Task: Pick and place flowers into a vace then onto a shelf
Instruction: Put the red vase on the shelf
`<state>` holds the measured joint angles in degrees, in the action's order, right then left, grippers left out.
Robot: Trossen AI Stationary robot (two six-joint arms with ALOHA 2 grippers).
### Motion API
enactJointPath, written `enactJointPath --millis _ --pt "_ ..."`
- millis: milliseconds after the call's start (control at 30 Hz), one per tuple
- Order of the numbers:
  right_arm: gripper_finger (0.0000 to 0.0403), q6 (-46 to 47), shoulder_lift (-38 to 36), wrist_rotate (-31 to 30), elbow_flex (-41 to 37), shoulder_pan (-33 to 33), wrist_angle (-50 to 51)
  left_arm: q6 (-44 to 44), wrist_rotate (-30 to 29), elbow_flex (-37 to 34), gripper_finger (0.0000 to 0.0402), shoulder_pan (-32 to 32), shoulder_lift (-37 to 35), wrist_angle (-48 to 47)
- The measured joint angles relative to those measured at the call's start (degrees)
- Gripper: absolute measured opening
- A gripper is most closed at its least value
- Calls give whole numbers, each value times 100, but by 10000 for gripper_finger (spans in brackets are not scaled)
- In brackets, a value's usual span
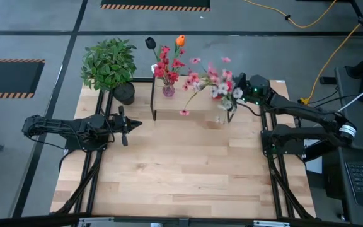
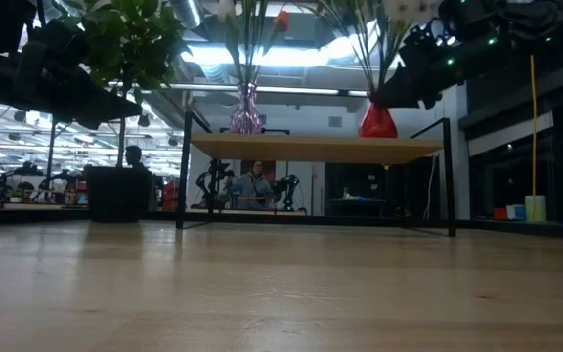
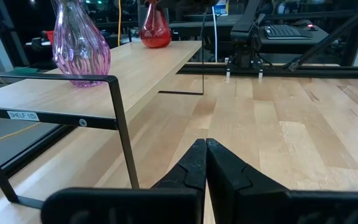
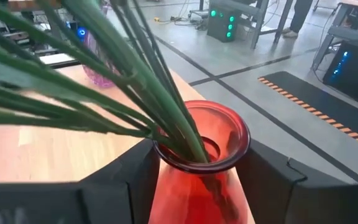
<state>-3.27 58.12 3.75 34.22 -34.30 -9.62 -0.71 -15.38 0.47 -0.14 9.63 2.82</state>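
Observation:
A red glass vase [image 4: 201,171] stands on its base at the right end of the shelf [image 2: 311,147]. Green-stemmed flowers [image 1: 213,82] with pink and white blooms stick into its mouth. My right gripper [image 1: 235,96] is open, one finger on either side of the vase just below the rim. It comes from the table's right, nearly level. A purple vase [image 1: 168,90] with red and orange flowers stands at the shelf's left end. My left gripper [image 3: 205,146] is shut on nothing and waits near the table's left edge. My right gripper's open fingers [image 4: 129,180] flank the red vase's neck [image 4: 229,146] from the table's right side, about level. I cannot tell whether either finger touches the glass. The vase stands upright on the shelf top.
A bushy potted plant [image 1: 109,63] stands at the far left corner beside the shelf. The shelf's thin black legs [image 3: 123,124] rise from the tabletop [image 1: 181,170], whose near half is bare wood. People and other robot stations show in the room behind.

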Motion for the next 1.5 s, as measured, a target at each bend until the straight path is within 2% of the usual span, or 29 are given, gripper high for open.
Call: enactJointPath --millis 167,1500 --pt "200 14 -176 0 -2 -2 292 -2 -7 0 5 0 -1 -1" --pt "200 161 -87 190 0 0 347 -4 -4 0 2 -1 0 0"
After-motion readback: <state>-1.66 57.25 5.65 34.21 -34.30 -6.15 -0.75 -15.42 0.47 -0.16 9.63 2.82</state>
